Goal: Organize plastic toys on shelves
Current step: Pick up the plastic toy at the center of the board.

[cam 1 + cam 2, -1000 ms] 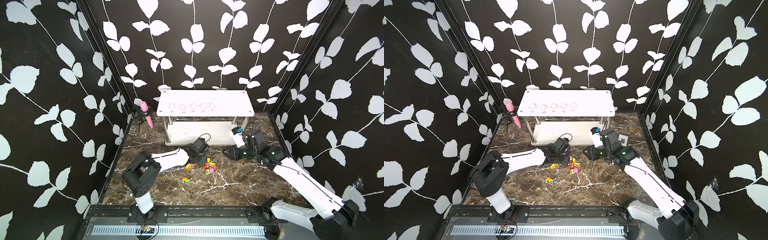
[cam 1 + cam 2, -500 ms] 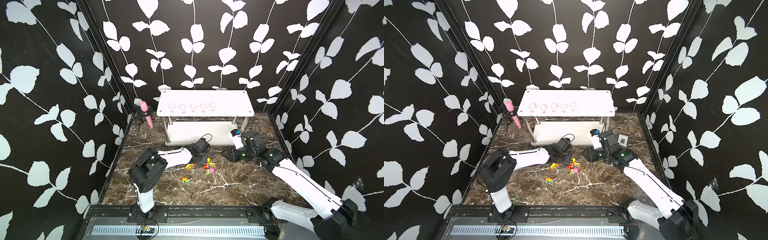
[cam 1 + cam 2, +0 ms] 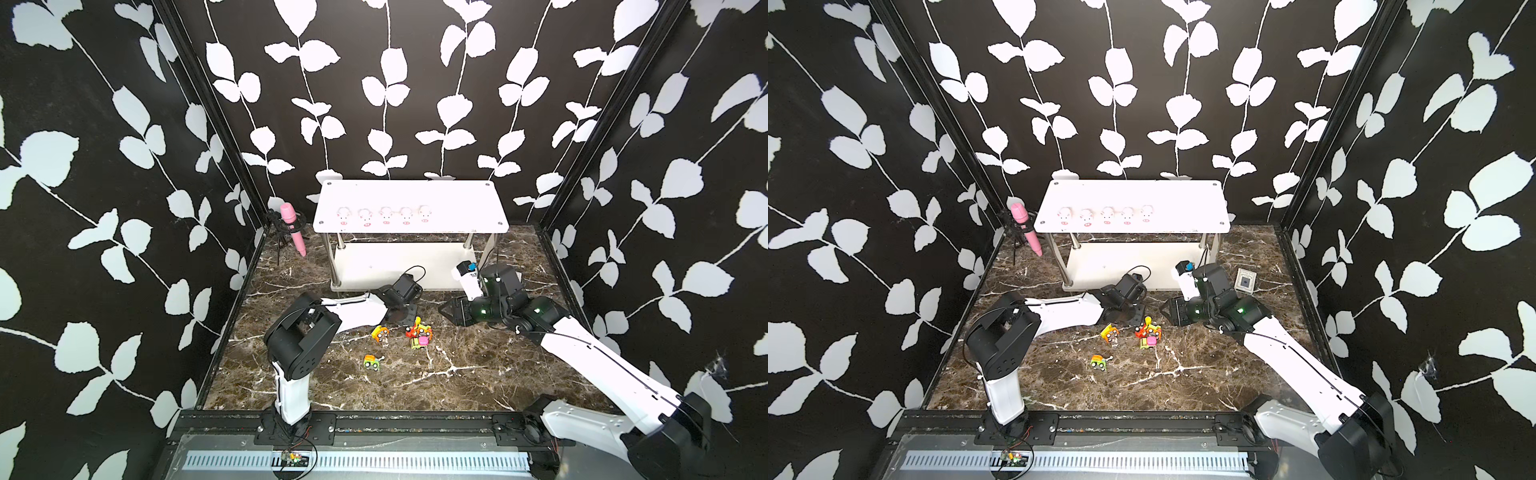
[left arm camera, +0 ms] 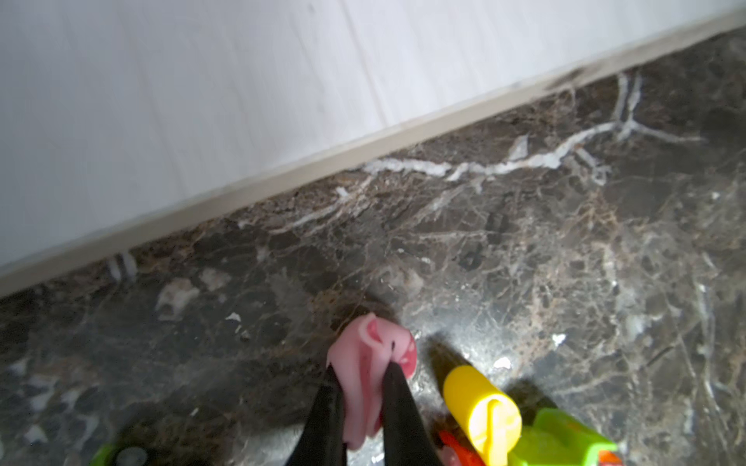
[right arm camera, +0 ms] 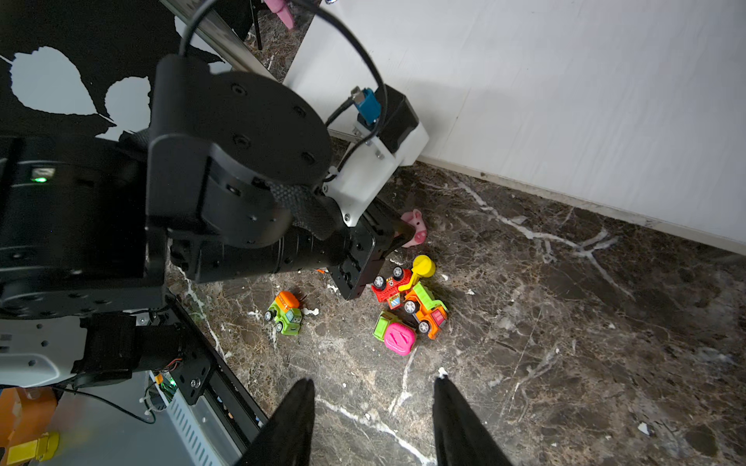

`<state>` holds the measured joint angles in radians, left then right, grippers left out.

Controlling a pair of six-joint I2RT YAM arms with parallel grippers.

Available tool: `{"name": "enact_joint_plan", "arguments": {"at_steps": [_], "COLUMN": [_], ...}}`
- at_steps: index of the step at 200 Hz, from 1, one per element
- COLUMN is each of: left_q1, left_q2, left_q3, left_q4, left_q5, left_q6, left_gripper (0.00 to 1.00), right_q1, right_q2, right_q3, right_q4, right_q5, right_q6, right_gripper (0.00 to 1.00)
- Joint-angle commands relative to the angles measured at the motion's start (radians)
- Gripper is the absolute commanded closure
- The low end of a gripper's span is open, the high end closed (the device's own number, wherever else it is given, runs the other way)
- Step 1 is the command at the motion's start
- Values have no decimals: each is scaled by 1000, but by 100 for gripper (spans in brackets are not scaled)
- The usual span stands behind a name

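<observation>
Pig [image 4: 373, 347] pinched down at the desk [image 4: 524, 262] by the left fingers [image 4: 397, 407], right fingers [image 5: 296, 419] spread and empty, and that squashed tip-grip could let it squirt free lifting to the shelves [image 3: 409, 195].

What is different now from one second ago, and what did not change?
The left gripper closed on the pink pig on the floor, and its elbow shifted toward the middle. The right gripper stayed open, nearly in place. The five pigs on the shelves and the vehicles did not move.
</observation>
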<state>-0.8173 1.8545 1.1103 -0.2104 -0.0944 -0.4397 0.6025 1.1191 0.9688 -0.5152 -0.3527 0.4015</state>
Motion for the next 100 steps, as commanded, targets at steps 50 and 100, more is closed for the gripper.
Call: {"name": "enact_joint_plan", "arguments": {"at_steps": [50,100], "left_q1": [6,-13], "left_q2": [-224,-379], "left_q3": [-104,-290], "left_q4": [-90,-75], "left_q5": [103,241], "left_q6": [109,133], "left_gripper": [92,90], "right_q1": [10,18], "right_q2": [16,40], "right_q3": [-64,-135], "right_q4": [58,125], "right_q5": [17,17], "right_q6": [15,46], "right_gripper": [50,50]}}
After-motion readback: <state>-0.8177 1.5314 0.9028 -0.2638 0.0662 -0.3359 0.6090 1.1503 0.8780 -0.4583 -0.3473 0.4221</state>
